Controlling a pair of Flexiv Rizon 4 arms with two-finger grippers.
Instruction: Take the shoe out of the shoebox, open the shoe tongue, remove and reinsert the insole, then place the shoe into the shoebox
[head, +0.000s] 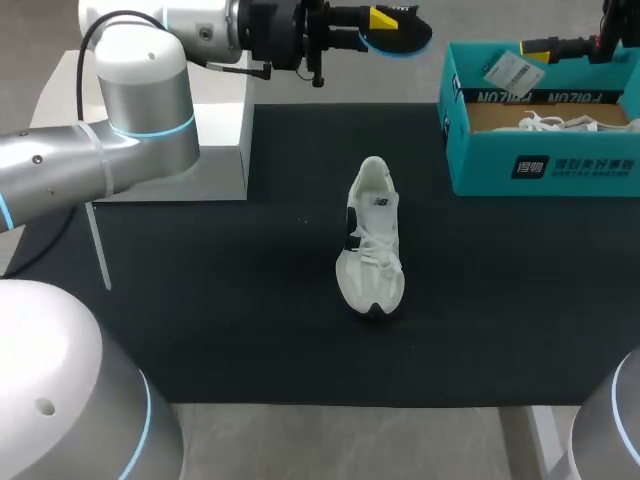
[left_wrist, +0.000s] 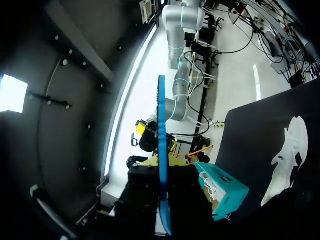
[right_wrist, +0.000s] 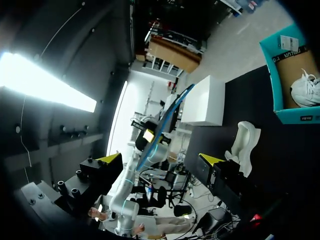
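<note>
Half the job looks done, to my eye. The shoe (head: 372, 240) is out of the shoebox (head: 545, 165) and lies on the dark mat (head: 200, 330) over the bench (head: 350, 440), well apart from both sets of fingers. The blue insole (head: 400, 38) is out of the shoe, clamped in the left fingers (head: 383, 17), which hold it in the air over the far side of the bench. The right fingers (head: 540, 46) hang spread wide with nothing in them, above the far rim of the shoebox, near the insole's free end. Whether the tongue is pulled fully back I cannot tell, though the shoe's mouth looks open. What is left, I judge, is sliding the insole back in and setting the shoe into the box, where a second white shoe (head: 560, 123) lies. Only the head view gives the whole layout, with the shoe mid-mat and the box under the right fingers. The left wrist view adds the insole (left_wrist: 161, 150) edge-on, a thin blue line running straight out between the left fingers, with box and shoe off to one side. The right wrist view shows the right fingers (right_wrist: 111, 159) far apart and empty, with the insole's curve ahead of them.
</note>
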